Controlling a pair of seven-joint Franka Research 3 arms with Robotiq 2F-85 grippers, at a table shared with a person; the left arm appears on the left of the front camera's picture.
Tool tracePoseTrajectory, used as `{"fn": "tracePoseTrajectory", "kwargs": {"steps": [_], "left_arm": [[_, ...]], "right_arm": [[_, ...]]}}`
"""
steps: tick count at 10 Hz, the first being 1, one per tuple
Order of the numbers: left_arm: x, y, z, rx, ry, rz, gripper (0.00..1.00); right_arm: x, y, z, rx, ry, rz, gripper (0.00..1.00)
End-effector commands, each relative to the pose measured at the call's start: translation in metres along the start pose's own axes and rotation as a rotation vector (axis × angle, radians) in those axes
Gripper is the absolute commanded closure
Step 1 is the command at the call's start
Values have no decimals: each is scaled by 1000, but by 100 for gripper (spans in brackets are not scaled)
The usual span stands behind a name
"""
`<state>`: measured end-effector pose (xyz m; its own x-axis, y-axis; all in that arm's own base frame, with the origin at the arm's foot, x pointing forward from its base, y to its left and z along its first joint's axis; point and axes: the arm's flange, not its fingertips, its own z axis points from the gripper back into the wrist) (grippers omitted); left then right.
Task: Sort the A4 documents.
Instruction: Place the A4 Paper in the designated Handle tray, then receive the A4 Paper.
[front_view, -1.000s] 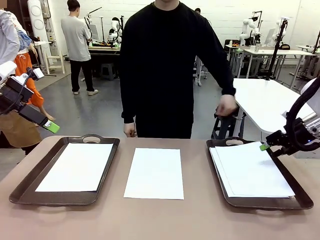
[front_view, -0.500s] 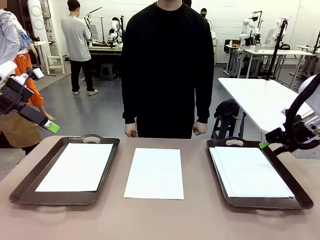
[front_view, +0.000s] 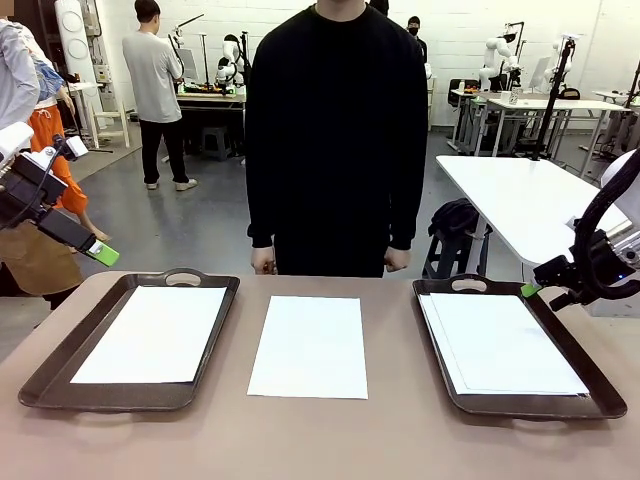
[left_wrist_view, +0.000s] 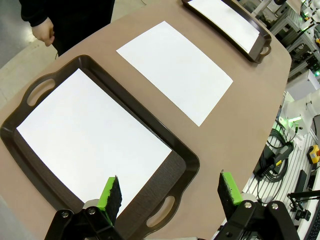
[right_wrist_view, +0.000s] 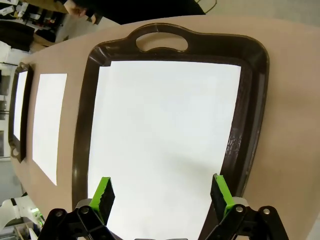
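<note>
A4 documents (front_view: 308, 346) lie in three places in the front view. One sheet is bare on the brown table (front_view: 400, 435) at lower centre, one is inside the left tray (front_view: 128, 398) at lower left, and a pile is inside the right tray (front_view: 530, 405) at lower right. The pile's left edges are slightly staggered, so it holds more than one sheet, but how many cannot be counted. All the paper looks blank.

At the frame's left edge the left gripper (front_view: 100, 253) hangs above and clear of the table's corner. Its arm is cut off by that edge, and one green pad shows while the other is hidden behind the body. In the left wrist view its fingers (left_wrist_view: 111, 192) rise from the bottom edge spread wide, with nothing between them, over the handle end of the left tray.

At mid right the right gripper (front_view: 530, 290) sits just beside the right tray's far corner; whether it touches the rim cannot be told from here. In the right wrist view its fingers (right_wrist_view: 103, 195) stand wide apart and empty above the pile, and the bottom edge cuts off the tray's near end.

A person (front_view: 335, 140) in black stands at upper centre, cut off by the top edge. The person's hands (front_view: 262, 262) hang loosely closed just behind the table's far edge, off the paper.
</note>
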<state>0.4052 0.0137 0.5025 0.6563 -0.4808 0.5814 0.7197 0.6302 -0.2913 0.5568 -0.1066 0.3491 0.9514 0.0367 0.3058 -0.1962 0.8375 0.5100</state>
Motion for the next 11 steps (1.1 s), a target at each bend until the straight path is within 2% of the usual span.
{"fn": "tracePoseTrajectory", "kwargs": {"steps": [1,9,11], "left_arm": [[0,0,1,0,-1,-4,0],[0,0,1,0,-1,-4,0],[0,0,1,0,-1,-4,0]], "right_arm": [[1,-1,1,5,4,10,0],[0,0,0,0,0,0,0],[-29,41,72,-65,-149,376,0]]}}
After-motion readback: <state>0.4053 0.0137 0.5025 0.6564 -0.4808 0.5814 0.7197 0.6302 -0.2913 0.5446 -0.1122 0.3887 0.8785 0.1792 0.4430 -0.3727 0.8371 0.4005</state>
